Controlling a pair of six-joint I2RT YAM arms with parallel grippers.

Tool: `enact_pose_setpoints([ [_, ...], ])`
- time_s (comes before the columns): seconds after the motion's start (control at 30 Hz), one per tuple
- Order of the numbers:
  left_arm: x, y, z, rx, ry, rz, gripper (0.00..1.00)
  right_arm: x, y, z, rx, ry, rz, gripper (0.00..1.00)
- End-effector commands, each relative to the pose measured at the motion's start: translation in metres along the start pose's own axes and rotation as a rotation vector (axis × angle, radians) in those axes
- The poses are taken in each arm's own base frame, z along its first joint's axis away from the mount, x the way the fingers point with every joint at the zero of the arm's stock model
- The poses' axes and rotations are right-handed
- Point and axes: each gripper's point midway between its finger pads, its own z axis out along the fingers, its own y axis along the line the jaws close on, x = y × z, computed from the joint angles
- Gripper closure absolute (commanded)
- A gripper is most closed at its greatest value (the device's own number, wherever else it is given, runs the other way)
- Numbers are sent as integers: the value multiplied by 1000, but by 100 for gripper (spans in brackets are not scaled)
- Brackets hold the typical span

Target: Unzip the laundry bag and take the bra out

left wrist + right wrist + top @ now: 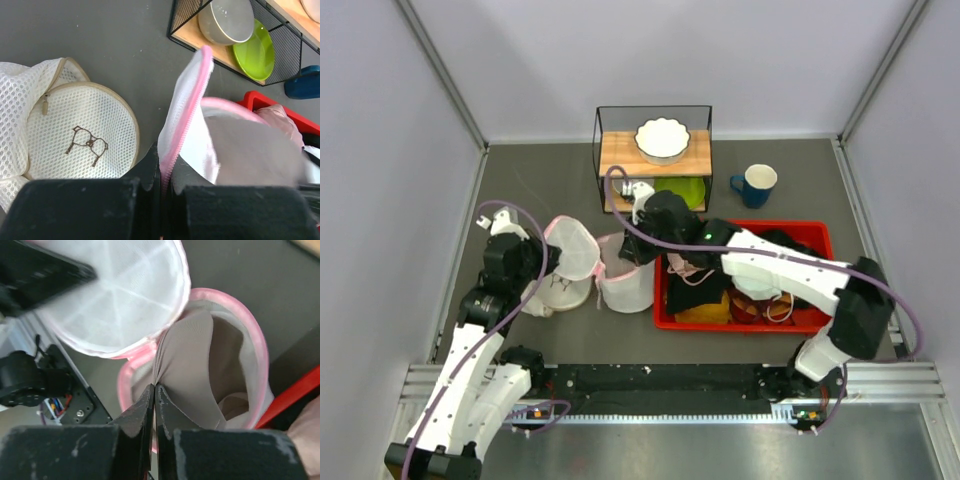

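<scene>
right wrist view shows the right gripper with its jaws together, pinched on a fold of the bra, whose fabric reads greyish pink here. the bra lies inside the laundry bag, which stands open just beside the red bin, against the bin's wall on the left arm's side. left wrist view shows the left gripper clamped on the pink zipper band of the bag's lid flap, holding the flap upright on the side away from the bin.

assessment: the unzipping appears done. the step in hand is removal of the bra, at the point of grip. the next move calls for a lift up and clear of the pouch rim, with a firm left grip on the flap so that the bag does not rise with the garment. a slow pull is advised, as a strap may catch on the zipper band.

not verified: the cups and straps of the bra cannot be made out, and most of the garment sits low in the pouch. how deep the pinch bites cannot be told. in the top external view the right fingertips are hidden behind the wrist housing. the zipper pull is not located in any view. a second mesh pouch, cream-rimmed, lies farther from the bin than the bag and is partly cut off at the frame edge.
</scene>
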Motion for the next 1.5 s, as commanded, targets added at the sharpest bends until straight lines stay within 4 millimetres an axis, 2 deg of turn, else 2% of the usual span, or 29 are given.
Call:
enact_pose_setpoints([
  [0.0, -2, 8, -1, -30, -28, -1, 100, -63, 39, -57, -99, -192, -46, 100],
  [0.17, 5, 4, 2, -2, 3, -3, 100, -85, 50, -82, -128, -277, -33, 100],
  [0.27, 7, 4, 4, 5, 12, -3, 100, -106, 59, -103, -150, -371, -27, 100],
  [0.33, 9, 5, 5, 2, 16, 1, 100, -125, 75, -123, -213, -446, -56, 100],
  [0.43, 10, 0, 3, 32, 30, 16, 100, -140, 86, -142, -243, -491, -75, 100],
  [0.5, 8, -2, 2, 39, 23, 19, 100, -145, 84, -148, -225, -508, -85, 100],
  [0.53, 6, -4, 1, 45, 15, 23, 100, -146, 82, -144, -210, -506, -89, 100],
  [0.63, 4, -5, 0, 53, 8, 22, 100, -129, 65, -121, -124, -398, -73, 100],
  [0.67, 4, -5, -1, 54, 7, 22, 100, -115, 54, -100, -83, -336, -60, 91],
  [0.7, 4, -6, -1, 58, 8, 22, 100, -99, 44, -88, -49, -279, -46, 76],
  [0.73, 5, -6, -1, 59, 10, 24, 100, -80, 31, -73, -5, -225, -34, 55],
  [0.77, 7, -5, 0, 57, 15, 24, 100, -63, 20, -56, 31, -167, -25, 45],
  [0.83, 8, -5, 0, 59, 17, 25, 100, -34, -6, -38, 131, -88, -9, 26],
  [0.9, 8, -5, 0, 59, 17, 24, 100, -10, -27, -21, 203, -20, -14, 14],
  [0.97, 7, -5, -1, 61, 12, 24, 100, 2, -37, -12, 239, 15, -25, 6],
  [1.0, 5, -6, -1, 62, 9, 24, 100, 12, -43, -3, 251, 54, -48, 6],
  [1.13, 5, -7, 0, 64, 12, 36, 100, 27, -58, 15, 290, 140, -93, 1],
  [1.23, 7, -6, 1, 62, 18, 39, 100, 29, -56, 22, 259, 165, -114, 1],
  [1.3, 7, -6, 2, 62, 18, 38, 100, 27, -47, 26, 203, 173, -111, 2],
  [1.37, 7, -6, 2, 65, 16, 38, 100, 26, -45, 30, 187, 177, -107, 13],
  [1.4, 6, -7, 2, 67, 14, 39, 100, 23, -43, 28, 184, 168, -98, 27],
  [1.47, 6, -6, 2, 64, 15, 42, 100, 13, -38, 22, 172, 131, -93, 46],
])
